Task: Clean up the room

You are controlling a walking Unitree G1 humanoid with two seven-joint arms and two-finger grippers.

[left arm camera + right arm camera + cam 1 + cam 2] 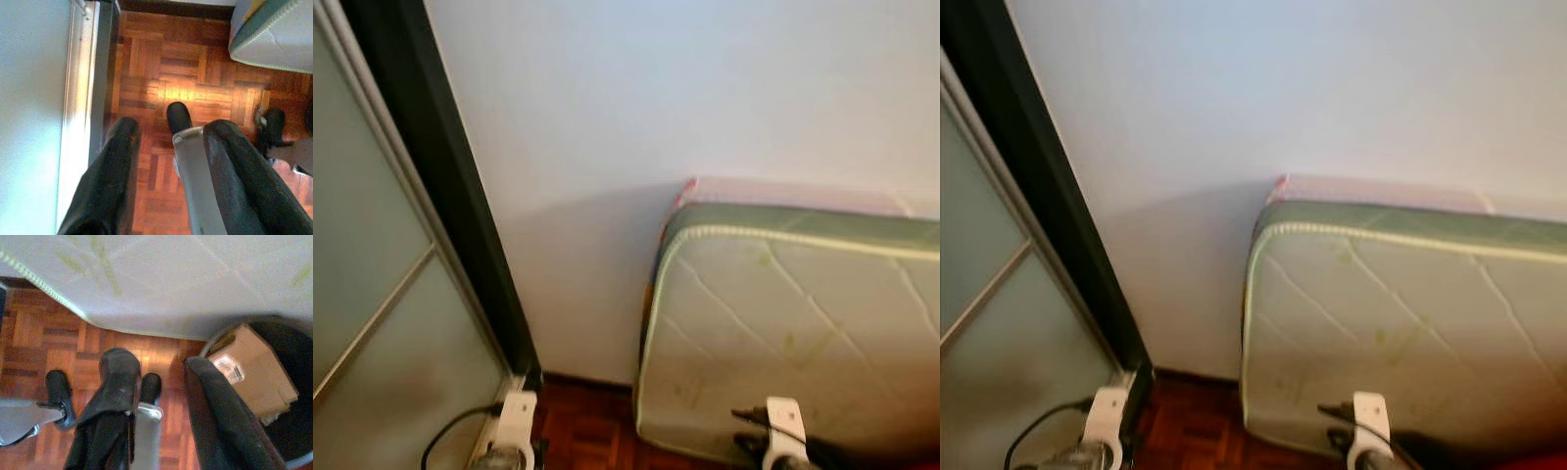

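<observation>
A quilted mattress (783, 333) stands on edge against the pale wall (656, 108), filling the head view from about 3 to 5 o'clock, its green-piped border running along the top. A pink sheet or cover (783, 191) shows just above that border. At 9 o'clock stands a frosted sliding door (372, 294) with a dark frame (450, 186), and dark parquet floor (587, 426) shows at 6 o'clock between door and mattress.

Both arms hang low. The left gripper (168, 166) points down at the parquet beside the door track, its two black fingers (110, 181) spread apart with nothing between them but the floor and the robot's own leg and foot (179, 116) below. A corner of the mattress lies at 1 o'clock in that wrist picture, well apart from the fingers.

The right gripper (156, 396) also hangs released — fingers parted, grasping nothing. Beyond it, a dark round bin (288, 431) sits on the floor just beside the mattress's lower edge, and a brown cardboard box (254, 372) with a white label rests tilted inside it. The right finger (220, 416) overlaps the bin's rim in the picture — whether it touches cannot be told. The robot's feet (58, 389) stand on the parquet beneath.
</observation>
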